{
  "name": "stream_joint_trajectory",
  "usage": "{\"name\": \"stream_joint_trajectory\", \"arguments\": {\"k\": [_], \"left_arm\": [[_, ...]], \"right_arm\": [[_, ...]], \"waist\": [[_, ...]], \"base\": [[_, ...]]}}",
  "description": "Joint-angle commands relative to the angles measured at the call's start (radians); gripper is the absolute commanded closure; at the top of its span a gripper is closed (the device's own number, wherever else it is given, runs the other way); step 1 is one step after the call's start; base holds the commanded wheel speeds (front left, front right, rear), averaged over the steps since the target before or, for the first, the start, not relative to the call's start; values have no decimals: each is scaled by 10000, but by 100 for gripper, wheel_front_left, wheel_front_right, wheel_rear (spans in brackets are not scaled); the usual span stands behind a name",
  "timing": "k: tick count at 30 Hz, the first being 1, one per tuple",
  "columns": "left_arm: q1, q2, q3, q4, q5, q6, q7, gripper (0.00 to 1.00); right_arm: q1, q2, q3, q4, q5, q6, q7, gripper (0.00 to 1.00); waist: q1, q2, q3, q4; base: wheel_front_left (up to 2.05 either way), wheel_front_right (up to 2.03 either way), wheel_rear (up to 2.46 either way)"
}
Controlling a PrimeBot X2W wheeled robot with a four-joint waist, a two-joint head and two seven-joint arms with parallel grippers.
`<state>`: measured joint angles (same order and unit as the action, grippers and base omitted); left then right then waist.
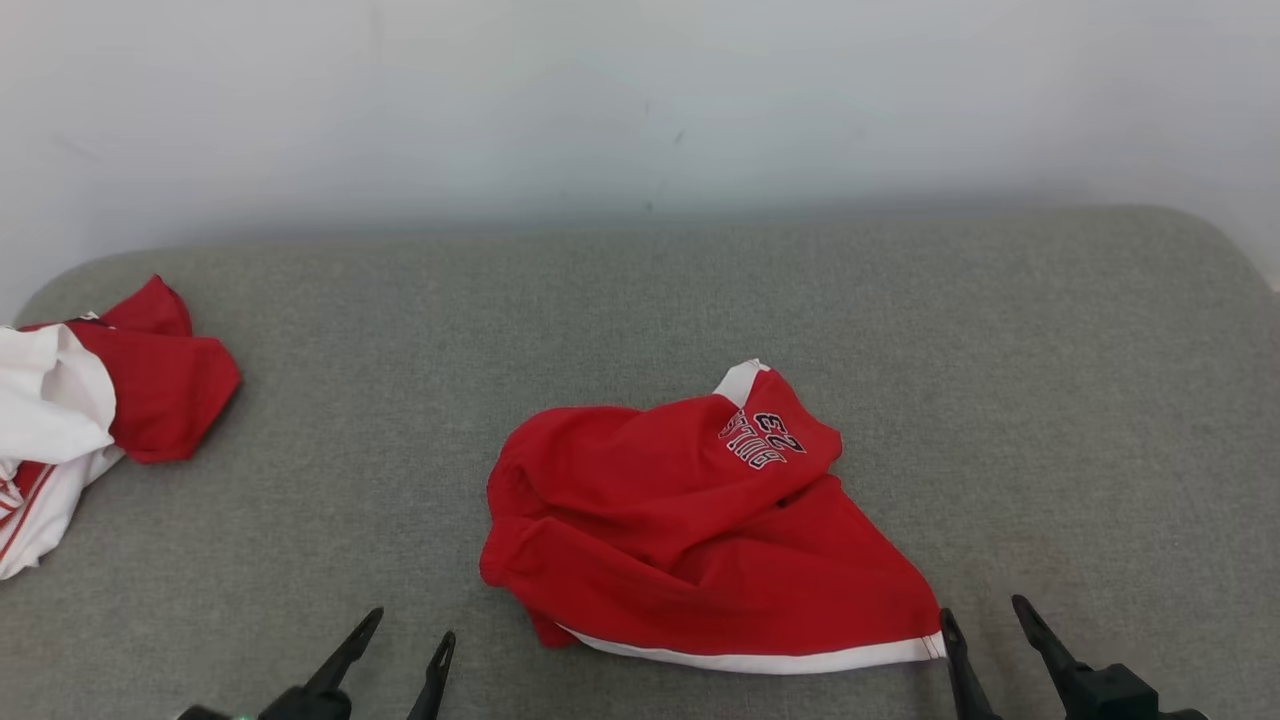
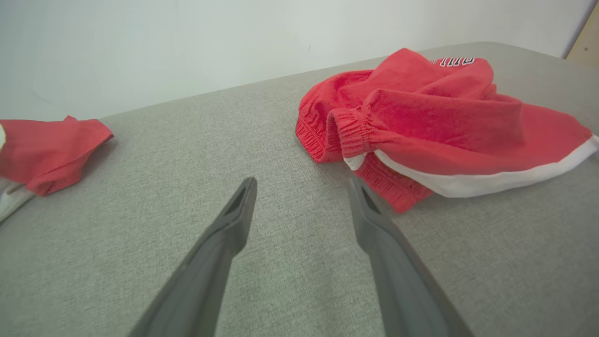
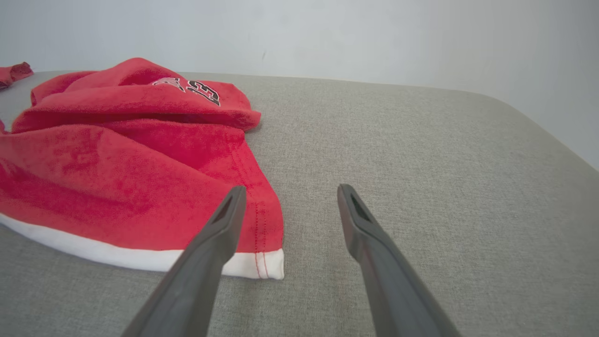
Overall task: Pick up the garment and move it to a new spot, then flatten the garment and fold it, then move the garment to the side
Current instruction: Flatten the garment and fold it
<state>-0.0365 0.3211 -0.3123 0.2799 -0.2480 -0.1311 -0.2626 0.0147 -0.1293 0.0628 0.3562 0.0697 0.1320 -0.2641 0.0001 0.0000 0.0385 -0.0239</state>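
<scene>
Left pincer (image 1: 414, 622): nearest, at the near edge left of centre; its two dark fingers are spread wide with nothing between them, above bare counter.
Right pincer (image 1: 981, 605): at the near edge on the right, fingers just as wide apart and holding nothing; its left finger (image 3: 220, 229) is just beside the garment's near right corner, and I cannot tell if it touches.
Garment (image 1: 690, 530): red shorts, crumpled in a loose heap a little right of the middle, towards the near side, between the two pincers.
Garment edges: a white hem band (image 1: 780, 660) runs along the near side to the right corner; the gathered waistband (image 2: 351, 135) bunches at the left; printed lettering (image 1: 765, 440) sits on the far fold.
Counter (image 1: 1050, 400): grey fabric top with rounded far corners, backed by a pale wall (image 1: 640, 100).
Open room: broad bare stretches to the right of the garment, beyond it, and between it and the left side.
Other clothing (image 1: 150, 380): a red and white bundle at the far left edge, well apart from the garment.
</scene>
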Motion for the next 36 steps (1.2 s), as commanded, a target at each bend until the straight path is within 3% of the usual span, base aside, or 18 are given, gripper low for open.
{"name": "stream_joint_trajectory", "arguments": {"k": [1,8,19,20,22,30,36], "left_arm": [[-485,247,-398,229,-170,15,-33,0],[-2151,1144,-2419,1469,-876,16,-33,0],[-3591,1604,-4153,1919,-1541,18,-33,0],[-3644,1605,-4226,1872,-1519,18,-33,43],[-3677,1633,-4374,1709,-1442,16,-33,100],[-2802,1523,-3828,758,-1069,17,-33,100],[-1626,1339,-3199,-67,-1077,18,-33,100]], "right_arm": [[-168,-92,76,219,50,-24,-4,0],[-784,-98,496,1050,119,-24,-5,0],[-1502,88,1102,2262,298,-24,-2,0],[-1566,125,1148,2424,387,-24,-2,4],[-1742,137,1229,2536,452,-24,-4,100],[-1533,26,1271,2285,757,-24,-4,100],[-854,-162,1044,1086,1134,-24,-4,100]], "waist": [[-1,0,255,-93],[-1,0,712,-393],[-1,0,1052,-663],[-1,0,1066,-679],[-1,0,1082,-686],[-1,0,924,-530],[-1,0,648,-293]], "base": [[0,0,0],[0,0,0],[0,0,0],[0,0,0],[0,0,0],[0,0,0],[0,0,0]]}}
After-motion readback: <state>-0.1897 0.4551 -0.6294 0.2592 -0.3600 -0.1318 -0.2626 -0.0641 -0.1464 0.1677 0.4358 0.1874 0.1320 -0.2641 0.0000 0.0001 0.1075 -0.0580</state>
